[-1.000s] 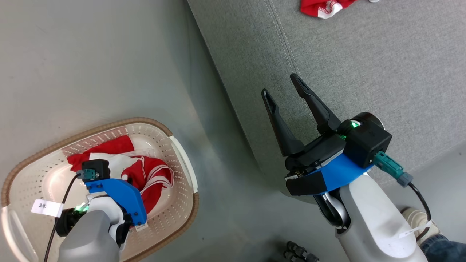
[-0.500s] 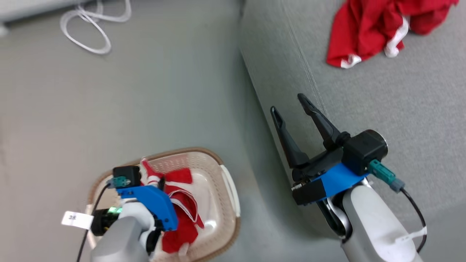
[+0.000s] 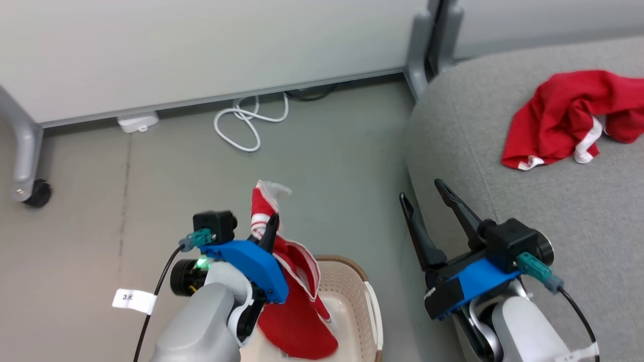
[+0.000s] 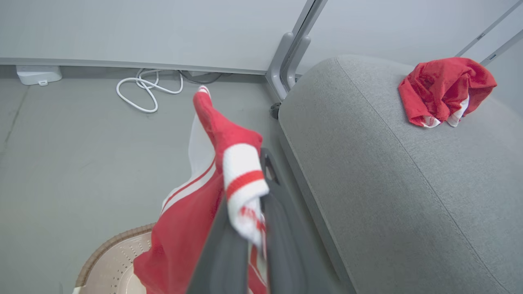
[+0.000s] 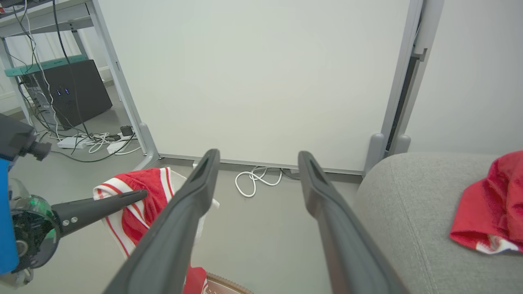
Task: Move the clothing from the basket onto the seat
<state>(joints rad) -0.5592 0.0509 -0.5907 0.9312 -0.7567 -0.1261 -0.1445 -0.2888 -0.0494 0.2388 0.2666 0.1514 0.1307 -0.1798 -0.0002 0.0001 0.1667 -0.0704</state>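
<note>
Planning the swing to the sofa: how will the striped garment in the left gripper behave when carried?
The striped garment looks floppy: it hangs in loose folds from the left gripper, with its tail over the basket, so it will probably sway and trail. It is likely light, since one pinch carries it.

Left gripper (image 3: 270,232) was low inside the cream-white perforated plastic basket (image 3: 358,289), now it's raised above it. The red white-striped fabric garment (image 3: 294,317) clamped in it has come up too, lower end dangling into the basket. Head camera tilted up, so the whole view shifted.
</note>
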